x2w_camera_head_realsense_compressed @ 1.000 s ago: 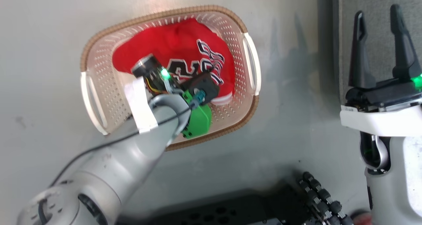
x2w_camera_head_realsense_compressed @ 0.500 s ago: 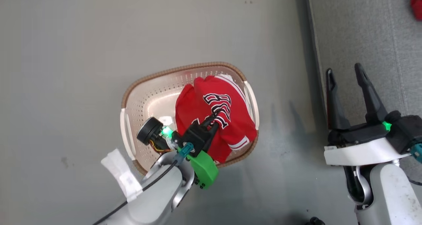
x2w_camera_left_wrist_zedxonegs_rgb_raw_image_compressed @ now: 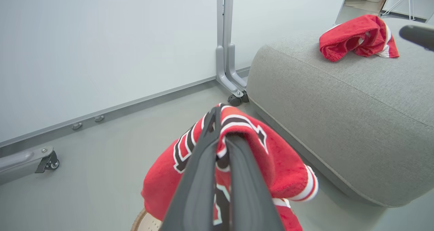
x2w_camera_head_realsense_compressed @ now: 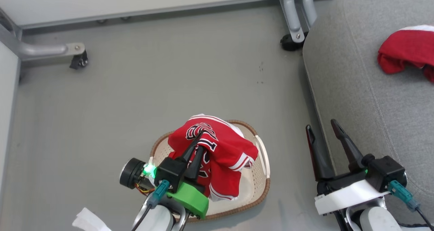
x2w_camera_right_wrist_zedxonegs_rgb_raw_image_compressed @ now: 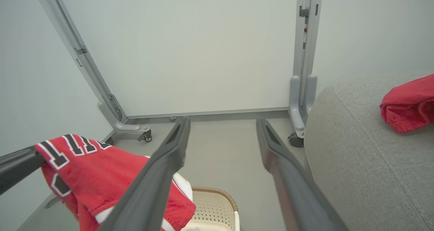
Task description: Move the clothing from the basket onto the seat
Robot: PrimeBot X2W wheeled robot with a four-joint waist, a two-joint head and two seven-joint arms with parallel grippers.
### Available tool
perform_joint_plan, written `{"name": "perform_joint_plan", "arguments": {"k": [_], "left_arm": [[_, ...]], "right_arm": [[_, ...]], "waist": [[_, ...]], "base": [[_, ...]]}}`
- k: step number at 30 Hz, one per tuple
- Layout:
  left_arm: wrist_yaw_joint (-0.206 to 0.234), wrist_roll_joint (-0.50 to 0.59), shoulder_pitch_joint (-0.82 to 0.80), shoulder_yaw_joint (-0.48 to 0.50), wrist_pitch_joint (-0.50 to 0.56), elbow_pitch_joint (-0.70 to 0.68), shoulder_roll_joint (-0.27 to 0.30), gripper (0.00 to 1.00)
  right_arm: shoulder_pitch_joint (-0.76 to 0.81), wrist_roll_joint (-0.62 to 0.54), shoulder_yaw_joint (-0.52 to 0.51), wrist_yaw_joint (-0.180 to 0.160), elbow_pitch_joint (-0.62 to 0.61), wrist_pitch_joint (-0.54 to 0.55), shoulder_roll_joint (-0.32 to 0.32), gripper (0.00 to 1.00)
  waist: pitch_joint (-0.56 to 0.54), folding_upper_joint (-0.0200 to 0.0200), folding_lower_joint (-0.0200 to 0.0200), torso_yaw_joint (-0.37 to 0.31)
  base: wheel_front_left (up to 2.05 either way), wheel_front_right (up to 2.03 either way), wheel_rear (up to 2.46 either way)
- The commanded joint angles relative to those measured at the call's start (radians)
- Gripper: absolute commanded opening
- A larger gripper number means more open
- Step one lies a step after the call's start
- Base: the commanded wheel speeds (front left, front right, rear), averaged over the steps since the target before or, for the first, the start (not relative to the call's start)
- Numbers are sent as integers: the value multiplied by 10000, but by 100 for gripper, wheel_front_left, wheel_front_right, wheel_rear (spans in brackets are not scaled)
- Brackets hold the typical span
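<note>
Hanging from the left gripper (x2w_camera_head_realsense_compressed: pixel 201 140), whose two dark fingers were pinched together on a fold across the lettering, the red jersey with black-and-white lettering and white-striped trim (x2w_camera_head_realsense_compressed: pixel 225 153) drooped over the small cream perforated plastic basket with a brown woven-look rim (x2w_camera_head_realsense_compressed: pixel 254 187). Whether its lowest hem touched the basket's inside could not be told.

The large light-grey fabric-upholstered seat cushion (x2w_camera_head_realsense_compressed: pixel 366 99) lay to the robot's right of that grip, across a strip of bare floor. Its long rounded edge ran away from the robot. The right gripper (x2w_camera_head_realsense_compressed: pixel 321 125) stood between basket and seat, just beside the cushion's edge, with its fingers spread wide and nothing between them. It was the nearer arm to the seat, but the left arm had the garment. The carry therefore looked like a rightward sweep, high enough for the trailing cloth to clear the cushion's rounded side.

A second red garment with a white band (x2w_camera_head_realsense_compressed: pixel 405 51) lay crumpled on the seat, well apart from the jersey.

The smooth grey floor (x2w_camera_head_realsense_compressed: pixel 169 71) was bare between basket and seat. Pale wall panels closed the far side on grey metal frame feet (x2w_camera_head_realsense_compressed: pixel 291 21) with black casters, one foot just beside the seat's far corner.
</note>
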Motion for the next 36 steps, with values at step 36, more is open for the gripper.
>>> {"name": "perform_joint_plan", "arguments": {"k": [36], "left_arm": [[-1217,1457,-424,812,-34,-2308,-420,0]], "right_arm": [[-10,475,2294,-17,956,-49,-323,100]], "waist": [[-2073,0,1,135]], "base": [[0,0,0]]}}
